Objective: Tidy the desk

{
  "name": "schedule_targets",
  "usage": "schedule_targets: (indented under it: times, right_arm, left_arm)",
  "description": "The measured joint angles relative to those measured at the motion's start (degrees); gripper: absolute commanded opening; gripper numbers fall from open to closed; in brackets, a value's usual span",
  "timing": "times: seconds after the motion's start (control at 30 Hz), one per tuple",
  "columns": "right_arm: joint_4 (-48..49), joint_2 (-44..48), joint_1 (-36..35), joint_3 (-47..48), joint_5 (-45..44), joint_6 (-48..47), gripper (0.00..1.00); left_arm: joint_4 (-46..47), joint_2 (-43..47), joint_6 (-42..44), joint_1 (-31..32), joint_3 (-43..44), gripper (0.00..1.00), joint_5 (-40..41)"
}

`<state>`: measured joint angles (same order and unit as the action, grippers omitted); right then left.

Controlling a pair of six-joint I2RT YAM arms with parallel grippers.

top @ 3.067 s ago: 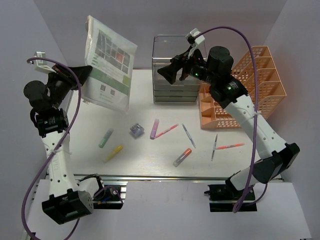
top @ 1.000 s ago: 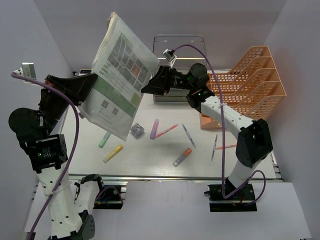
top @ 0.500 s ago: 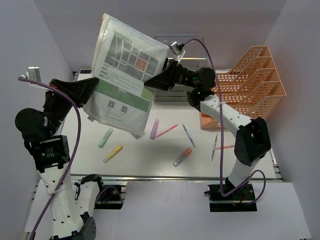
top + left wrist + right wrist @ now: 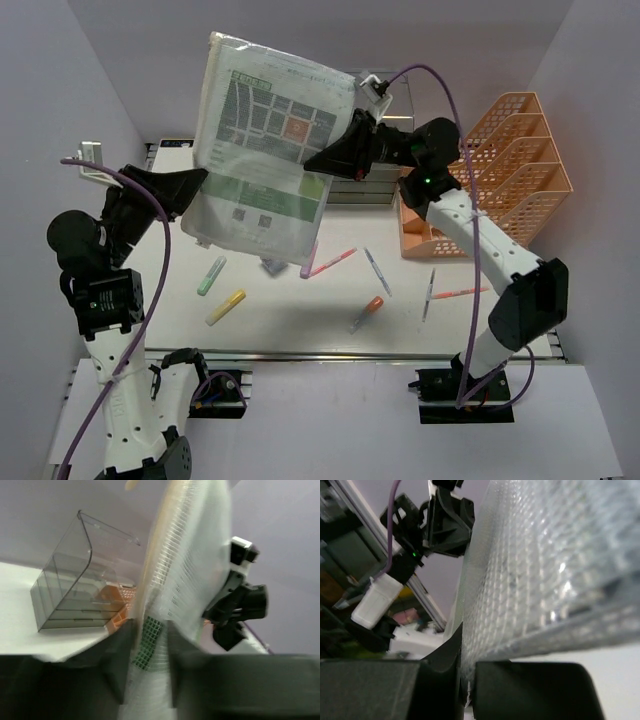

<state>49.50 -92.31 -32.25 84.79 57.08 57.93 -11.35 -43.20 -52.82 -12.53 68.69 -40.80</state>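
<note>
The white bench (image 4: 290, 325) is carrying lots of small things. A green marker (image 4: 211, 275) and a yellow marker (image 4: 227, 306) are lying near each other on the left. A pink pen (image 4: 333, 262) and a grey pen (image 4: 377, 271) are lying in the middle. An orange-capped marker (image 4: 365, 314) is lying closer to the front rail (image 4: 340, 354). A thin pen (image 4: 429, 293) and a red pen (image 4: 460, 293) are resting just beside each other on the right. At the back, a clear drawer box (image 4: 65, 595) is sitting beside an orange tray rack (image 4: 510, 150).
</note>
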Motion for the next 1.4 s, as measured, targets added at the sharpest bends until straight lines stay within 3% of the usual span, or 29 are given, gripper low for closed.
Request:
schedule_targets:
  times: [0.07,0.13,0.3,0.5,0.73,1.07,1.27,1.4]
  right_arm:
    - [-6.8,2.0,0.7,1.4,1.5,-5.6,0.00]
    - [-13.5,4.2,1.9,2.6,2.5,-11.3,0.00]
    - [-24.3,9.3,5.7,3.0,6.6,-19.5,0.00]
    - [-30.1,11.3,9.1,3.7,15.0,-22.6,0.00]
    - [-33.2,11.5,10.8,4.0,23.0,-23.6,0.00]
    - [-34.5,11.6,10.6,4.4,24.5,-23.9,0.00]
    - [-34.5,10.7,9.6,4.3,24.3,-24.0,0.00]
    - [-35.3,10.4,8.6,4.2,24.0,-25.6,0.00]
  left_arm:
    - [-0.2,0.2,1.1,0.0,-1.2,0.87,-0.2]
    - [-0.3,0.3,2.0,0.2,-2.7,0.98,-1.1]
    - [1.3,-0.5,2.9,1.3,-5.3,0.98,-5.0]
    - [3.3,-4.7,7.0,4.1,-3.5,0.98,-9.4]
    - [7.5,-11.4,11.7,7.9,1.6,0.98,-15.6]
    - [16.3,-13.9,10.7,12.2,-0.7,0.98,-24.1]
    - [19.8,-15.4,8.5,14.8,-0.7,0.86,-25.9]
    - [23.0,-17.0,5.7,16.3,-0.7,0.72,-26.1]
